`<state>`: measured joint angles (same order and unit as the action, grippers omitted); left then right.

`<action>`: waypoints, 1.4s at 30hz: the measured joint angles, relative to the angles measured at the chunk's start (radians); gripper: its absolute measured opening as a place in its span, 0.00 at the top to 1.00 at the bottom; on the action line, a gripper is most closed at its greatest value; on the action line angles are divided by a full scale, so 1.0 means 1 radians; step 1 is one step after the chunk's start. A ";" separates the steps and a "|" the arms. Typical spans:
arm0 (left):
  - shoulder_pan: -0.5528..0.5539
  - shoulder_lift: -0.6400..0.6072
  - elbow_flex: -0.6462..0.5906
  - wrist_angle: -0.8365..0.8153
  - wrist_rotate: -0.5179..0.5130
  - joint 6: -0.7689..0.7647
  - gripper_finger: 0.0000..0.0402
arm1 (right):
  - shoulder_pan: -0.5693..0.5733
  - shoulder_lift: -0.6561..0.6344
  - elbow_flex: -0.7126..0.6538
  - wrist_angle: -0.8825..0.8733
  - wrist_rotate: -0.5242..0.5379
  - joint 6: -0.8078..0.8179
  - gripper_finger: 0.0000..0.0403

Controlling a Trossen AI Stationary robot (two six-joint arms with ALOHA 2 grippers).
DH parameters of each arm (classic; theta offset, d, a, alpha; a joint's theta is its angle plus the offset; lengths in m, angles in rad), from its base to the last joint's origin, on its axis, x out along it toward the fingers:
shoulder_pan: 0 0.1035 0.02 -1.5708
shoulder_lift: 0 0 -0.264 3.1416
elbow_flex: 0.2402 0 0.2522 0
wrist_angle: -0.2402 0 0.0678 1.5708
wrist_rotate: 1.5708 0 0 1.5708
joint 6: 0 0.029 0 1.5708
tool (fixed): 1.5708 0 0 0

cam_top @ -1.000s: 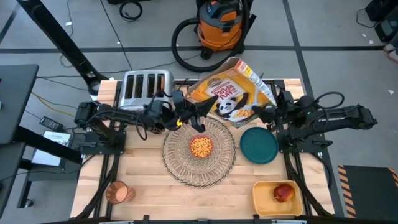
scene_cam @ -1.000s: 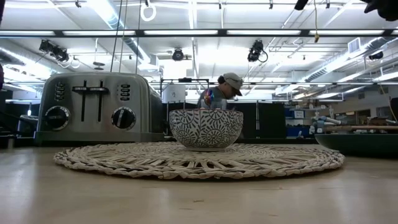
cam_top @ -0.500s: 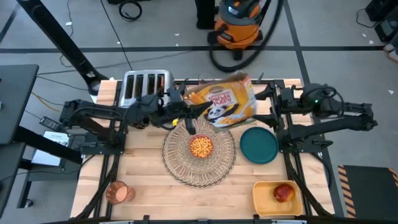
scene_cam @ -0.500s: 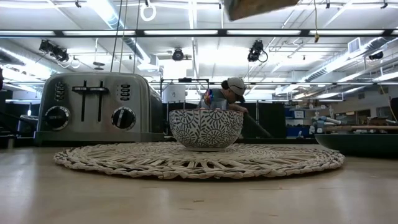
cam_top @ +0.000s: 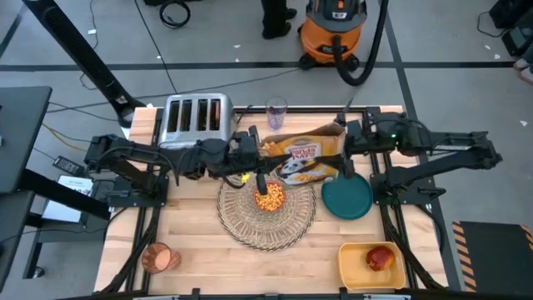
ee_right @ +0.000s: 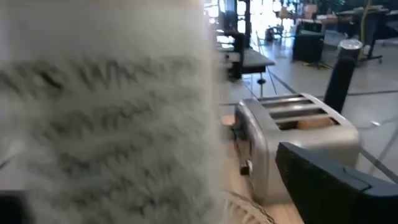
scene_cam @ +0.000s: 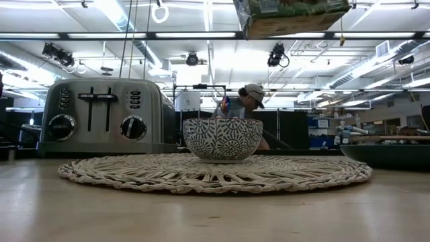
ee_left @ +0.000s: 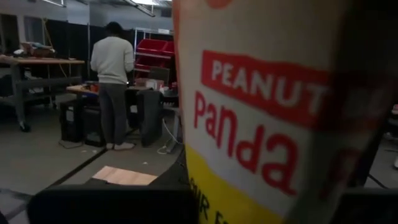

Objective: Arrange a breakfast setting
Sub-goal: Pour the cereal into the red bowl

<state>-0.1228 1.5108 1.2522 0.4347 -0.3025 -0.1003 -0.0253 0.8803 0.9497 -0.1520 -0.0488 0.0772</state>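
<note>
Since half a second ago the cereal box (cam_top: 304,157) has swung flatter and lower, now lying across the middle of the high view, just above the bowl (cam_top: 267,196). Orange shop vacuum (cam_top: 335,33) has rolled right along the top edge of the frame.

Left arm holds the box aloft. Left gripper (cam_top: 248,158) is at the box's left end, right gripper (cam_top: 344,155) at its right end; the left is clamped on the box, the right is still open, though the fingers themselves are mostly hidden. In the low view the box's underside (scene_cam: 290,15) hangs at top centre, clear of the table.

Bowl sits centre of the round woven straw placemat (cam_top: 293,221), filled with orange cereal; low view shows its patterned outside (scene_cam: 222,139). Dark teal plate (cam_top: 347,196) lies just right of the placemat, empty. Red apple (cam_top: 380,258) rests in the yellow square tub (cam_top: 354,265), lower right. Amber-orange cup (cam_top: 156,258) stands lower left, well apart from the rest. Chrome four-slot toaster (cam_top: 196,117) is upper left of the table with a toast slice (cam_top: 212,111) in its right slot. Clear glass (cam_top: 276,112) stands at the table's far edge, top centre.

A person (scene_cam: 245,102) shows behind the bowl in the low view.
</note>
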 joint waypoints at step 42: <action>-0.163 -0.404 0.001 -0.932 -0.127 -0.283 0.42 | 0.008 -0.058 -0.052 -0.132 1.059 0.106 0.97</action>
<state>-0.2856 1.1067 1.2533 -0.4974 -0.4295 -0.3832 -0.0170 0.8220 0.8973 -0.2845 1.0099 0.1836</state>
